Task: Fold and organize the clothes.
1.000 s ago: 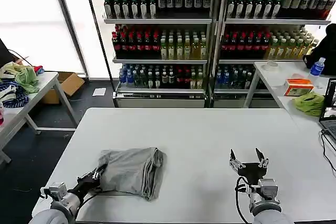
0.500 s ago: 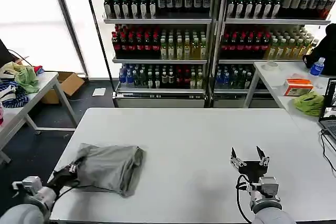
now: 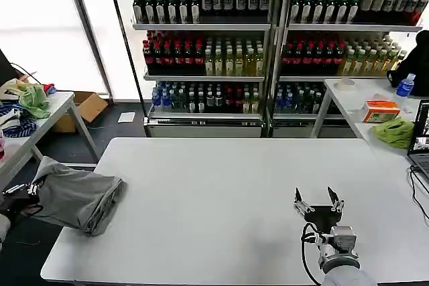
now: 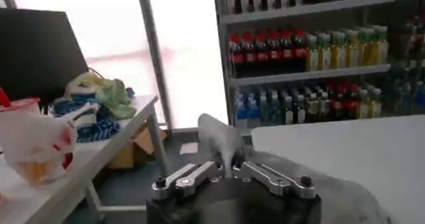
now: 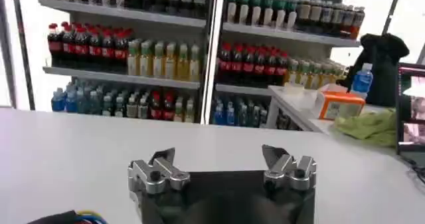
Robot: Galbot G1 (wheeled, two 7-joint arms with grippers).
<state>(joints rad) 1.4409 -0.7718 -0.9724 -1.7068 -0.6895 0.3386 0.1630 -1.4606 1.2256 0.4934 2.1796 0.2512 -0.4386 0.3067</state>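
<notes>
A folded light grey shirt (image 3: 79, 199) lies at the white table's (image 3: 234, 192) left edge, its left part hanging past the edge. My left gripper (image 3: 24, 193) is beyond that edge, shut on the middle of the shirt's left side. In the left wrist view a peak of grey cloth (image 4: 218, 135) rises from between the closed fingers of the left gripper (image 4: 228, 168). My right gripper (image 3: 318, 203) hovers low over the table's front right, open with nothing between its fingers; in its own wrist view the right gripper (image 5: 219, 161) has its fingertips wide apart above bare tabletop.
A side table (image 3: 57, 108) on the left carries green cloths and striped fabric, with a cardboard box (image 3: 86, 107) behind it. Bottle shelves (image 3: 268, 45) line the back. Another table (image 3: 355, 102) at right holds an orange box, a green cloth and a laptop.
My left gripper has dragged the folded shirt leftward from the table's front middle-left to its left edge. The right gripper has stayed put, open.
</notes>
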